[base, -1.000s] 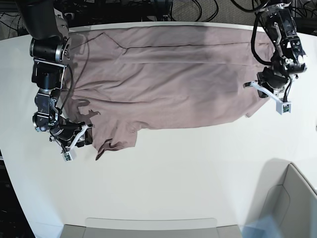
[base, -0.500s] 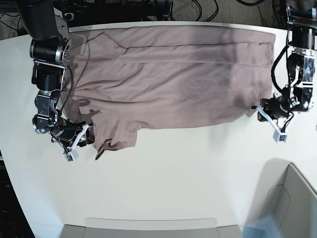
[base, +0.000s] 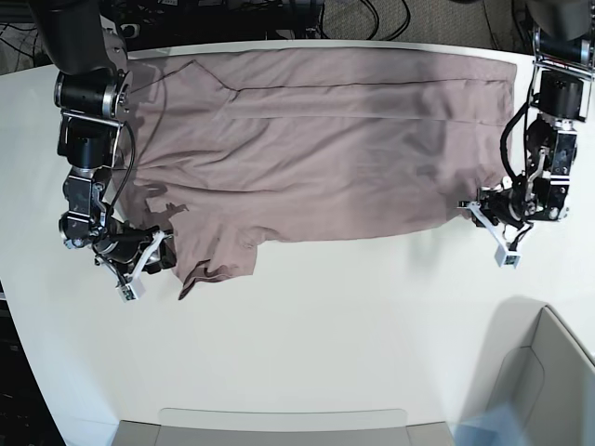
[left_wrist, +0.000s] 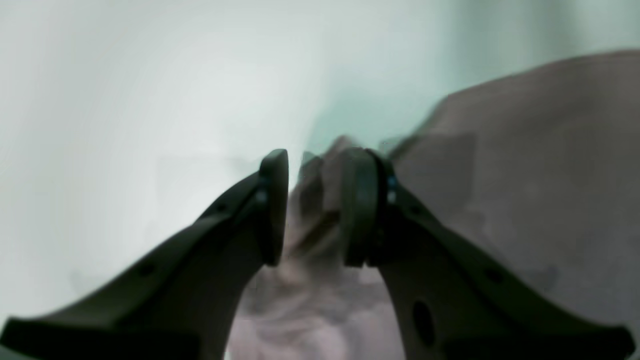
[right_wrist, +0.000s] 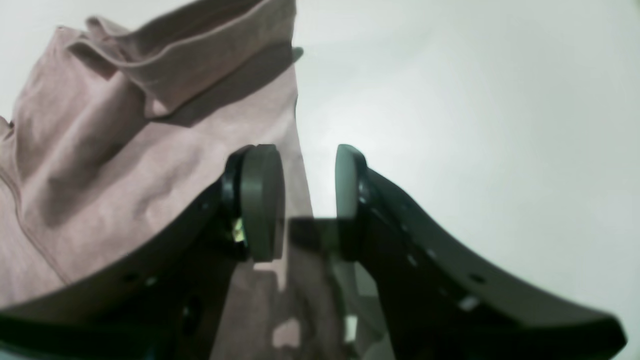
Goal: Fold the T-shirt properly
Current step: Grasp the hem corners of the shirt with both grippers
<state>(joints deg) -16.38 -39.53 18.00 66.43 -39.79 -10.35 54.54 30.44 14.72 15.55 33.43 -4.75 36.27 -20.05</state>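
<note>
Left tool (left_wrist: 314, 207), jaws parted around a bunched hem corner of the T-shirt (base: 325, 139); right tool (right_wrist: 305, 202), jaws parted astride the sleeve edge (nothing gripped). The shirt lies spread across the far tabletop (base: 307, 344). Risk: closing on too little fabric lets the thin cloth slip, skewing the fold.

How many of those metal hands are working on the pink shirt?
2. The right hand sits at the T-shirt's sleeve corner; the left hand is at the opposite bottom corner.
</note>
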